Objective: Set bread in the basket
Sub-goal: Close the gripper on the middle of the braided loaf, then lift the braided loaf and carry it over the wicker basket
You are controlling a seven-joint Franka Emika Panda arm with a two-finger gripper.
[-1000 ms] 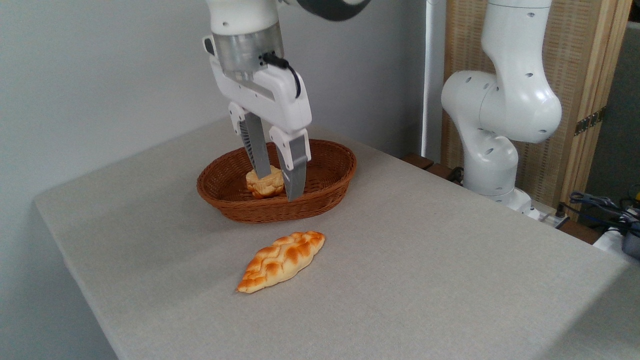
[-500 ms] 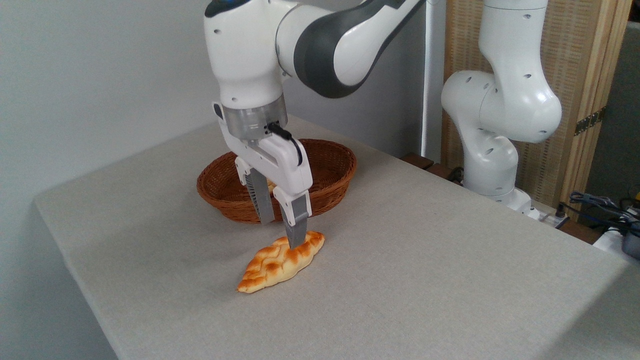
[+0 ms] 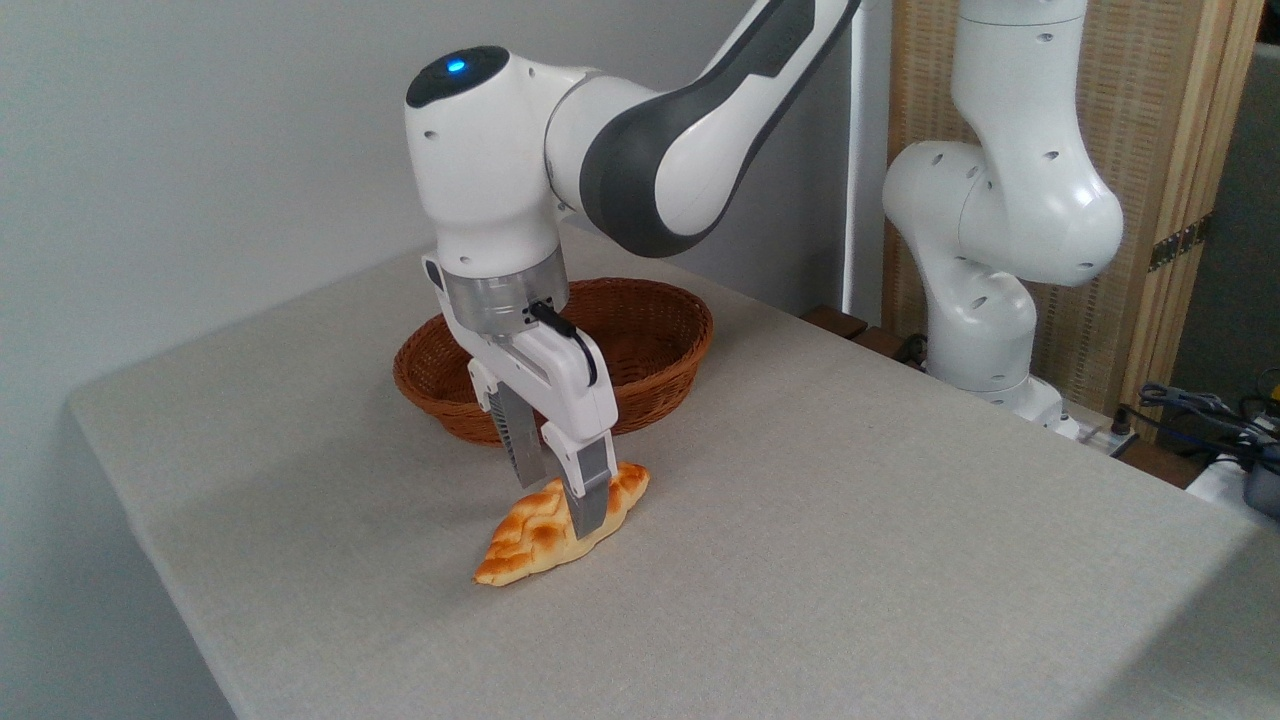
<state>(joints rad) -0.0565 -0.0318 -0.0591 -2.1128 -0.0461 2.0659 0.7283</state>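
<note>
The braided loaf lies on the grey table in front of the basket, pointed ends running lower left to upper right. My gripper has come down over the loaf's middle and stands open, one finger on the near side and the other behind the loaf. The loaf still rests on the table. The reddish-brown wicker basket sits just behind the gripper. The round bun is hidden behind my wrist and gripper.
The arm's white base stands off the table's right rear, in front of a wood-and-cane screen. Cables lie at the far right. The table's left edge drops off near the wall.
The gripper left the bun in the basket, came forward over the rim, and lowered until its open fingers straddle the braided loaf. The loaf has not moved.
</note>
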